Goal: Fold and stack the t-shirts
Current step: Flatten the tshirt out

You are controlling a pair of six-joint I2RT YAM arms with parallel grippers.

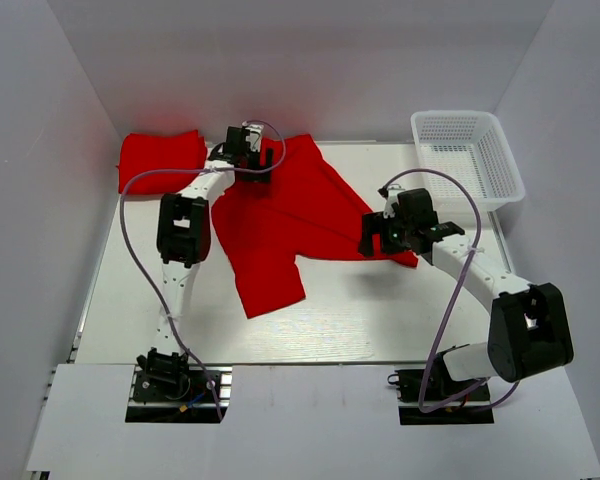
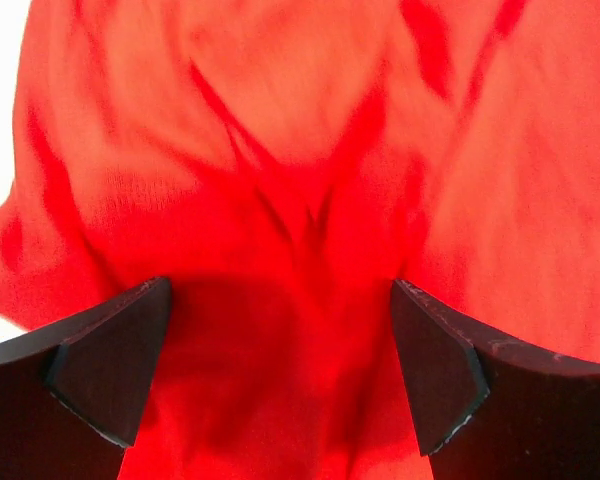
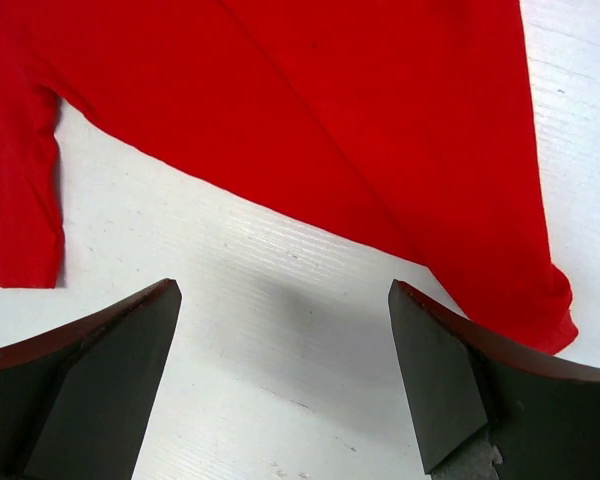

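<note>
Sitting at the far left corner, a folded shirt (image 1: 161, 160) looks done; the second shirt (image 1: 280, 225) sprawls mid-bench unfolded, left gripper (image 2: 280, 372) and right gripper (image 3: 282, 370) spread-fingered, empty.

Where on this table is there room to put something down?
Barest: the near strip of table between the spread t-shirt and the arm bases; also a gap between that shirt and the basket. Far left is crowded: folded t-shirt, left gripper.

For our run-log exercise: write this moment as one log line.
left gripper: open over spread t-shirt | right gripper: open above table, beside shirt corner | folded t-shirt: far left | basket: far right
</note>
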